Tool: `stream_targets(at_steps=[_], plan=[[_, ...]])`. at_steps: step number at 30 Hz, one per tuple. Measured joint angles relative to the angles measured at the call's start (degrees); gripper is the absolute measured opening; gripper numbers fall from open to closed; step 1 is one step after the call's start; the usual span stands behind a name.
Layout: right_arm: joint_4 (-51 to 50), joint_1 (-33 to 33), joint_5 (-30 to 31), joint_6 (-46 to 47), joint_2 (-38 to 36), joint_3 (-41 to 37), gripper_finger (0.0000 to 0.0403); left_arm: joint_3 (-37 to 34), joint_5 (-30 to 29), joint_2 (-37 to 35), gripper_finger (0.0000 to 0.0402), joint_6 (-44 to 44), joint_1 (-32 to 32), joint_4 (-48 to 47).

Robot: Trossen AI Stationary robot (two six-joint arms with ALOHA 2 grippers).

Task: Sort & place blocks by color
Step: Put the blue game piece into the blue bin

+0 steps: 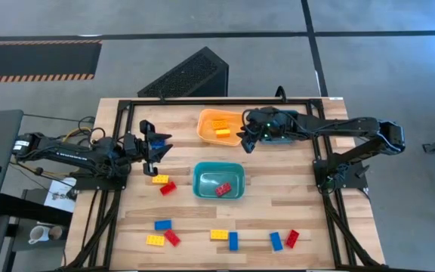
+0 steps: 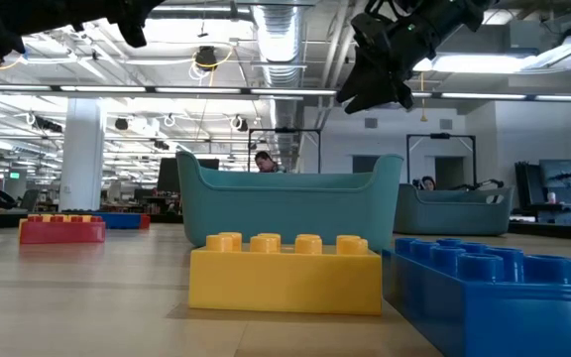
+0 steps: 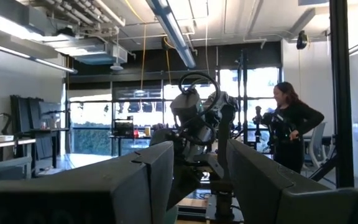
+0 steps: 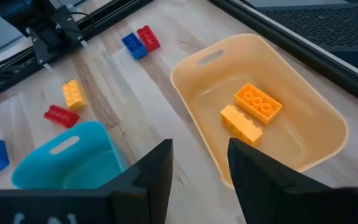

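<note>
1. At the far edge of the pale wooden tabletop [image 1: 293, 196], the right hand [image 1: 245, 138] hangs above the near rim of the orange plastic bin [image 1: 206, 125]; fingers [image 4: 151, 168] apart, nothing between them.
2. Two yellow studded bricks [image 4: 252, 112] lie side by side in the orange bin, touching.
3. Left hand [image 1: 154, 145] held over the tabletop's left side, clear of it; fingers [image 3: 148, 171] apart, empty.
4. Teal plastic bin [image 1: 219, 181] at the tabletop's centre; one red brick [image 1: 223, 189] inside.
5. Yellow and red brick pair [image 1: 164, 183] on the tabletop, between the left hand and the teal bin.
6. Near edge: a row of loose blue, yellow and red bricks [image 1: 225, 238], mostly in touching twos and threes.
7. Grey-blue bin [image 1: 284, 133] under the right arm, beside the orange bin; contents hidden.
8. A person [image 3: 289, 124] stands in the room beyond.
</note>
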Motion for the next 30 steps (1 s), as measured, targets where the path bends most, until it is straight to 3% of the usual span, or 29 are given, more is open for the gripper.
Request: stream_targets(at_steps=[30], plan=[[-0.38,1.44,-0.15,0.5,-0.05,0.07,0.0175,0.0,3.52,-0.02,0.014,-4.63,0.0,-0.41]])
